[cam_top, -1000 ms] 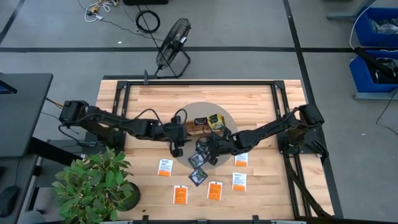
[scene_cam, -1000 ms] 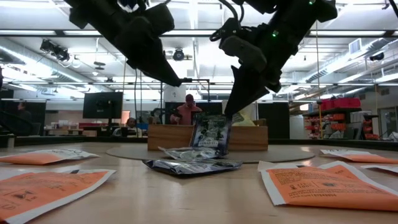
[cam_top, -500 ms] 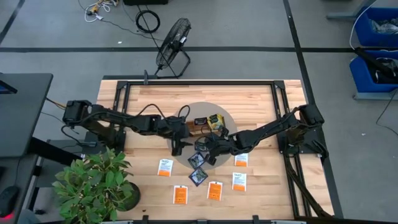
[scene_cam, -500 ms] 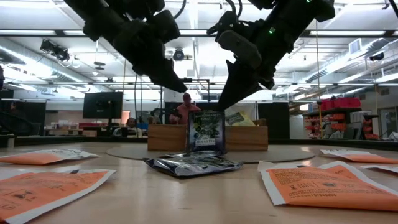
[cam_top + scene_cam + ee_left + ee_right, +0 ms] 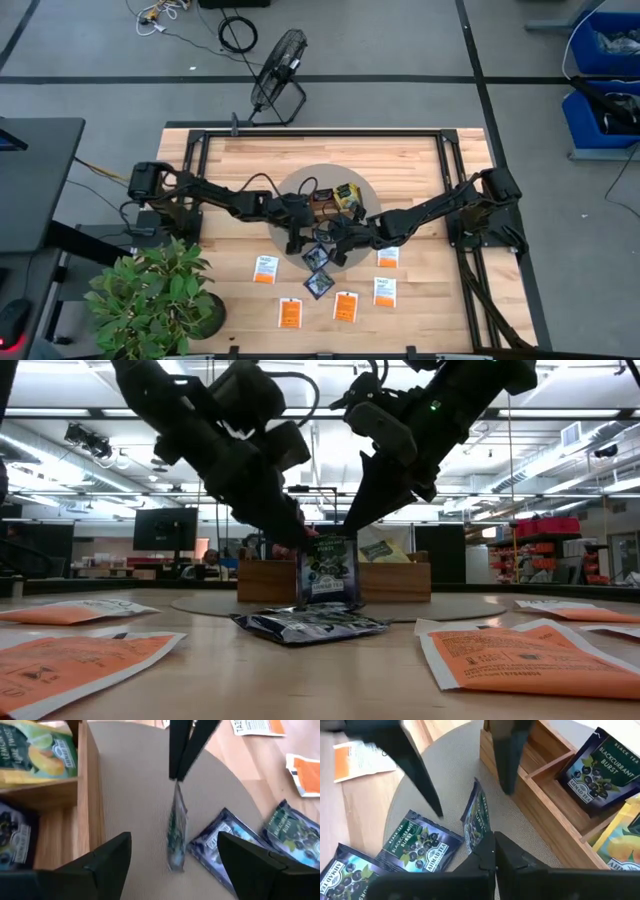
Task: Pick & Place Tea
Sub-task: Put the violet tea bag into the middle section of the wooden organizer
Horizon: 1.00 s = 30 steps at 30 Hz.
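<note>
Beside tray (image 5: pixel 85 795), upright packet (image 5: pixel 176 840), edge-on

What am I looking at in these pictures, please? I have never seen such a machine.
It is a robot with two dark arms working at a wooden table. One picture looks down from above, one looks level across the table, and two come from cameras on the wrists. The right claw is closed on a dark blue tea packet and holds it upright on a round grey mat. The left claw is open, close beside it. Other dark blue packets lie flat nearby, orange packets lie on the table, and a wooden tray holds more.
</note>
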Each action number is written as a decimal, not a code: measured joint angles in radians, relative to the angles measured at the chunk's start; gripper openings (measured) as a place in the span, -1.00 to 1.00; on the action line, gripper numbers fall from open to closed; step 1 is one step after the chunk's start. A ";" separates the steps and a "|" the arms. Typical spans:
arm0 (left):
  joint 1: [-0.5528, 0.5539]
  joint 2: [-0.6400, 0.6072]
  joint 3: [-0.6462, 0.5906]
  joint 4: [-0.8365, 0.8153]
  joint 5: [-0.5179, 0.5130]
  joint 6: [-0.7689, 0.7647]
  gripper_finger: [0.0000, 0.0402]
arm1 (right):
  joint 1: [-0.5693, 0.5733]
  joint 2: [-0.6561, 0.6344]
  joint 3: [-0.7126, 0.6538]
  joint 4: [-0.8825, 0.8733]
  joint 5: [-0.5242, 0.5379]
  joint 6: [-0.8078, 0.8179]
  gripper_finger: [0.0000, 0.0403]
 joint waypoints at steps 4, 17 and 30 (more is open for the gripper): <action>0.001 0.018 0.000 0.011 -0.002 0.008 0.43 | 0.001 0.000 0.000 -0.001 0.000 -0.003 -1.00; 0.001 0.017 0.000 0.018 -0.006 0.004 -0.47 | 0.002 0.000 0.000 0.001 0.000 -0.020 -1.00; -0.021 0.011 0.000 0.014 0.015 0.025 -0.98 | 0.006 -0.052 0.000 0.005 -0.047 -0.132 -0.81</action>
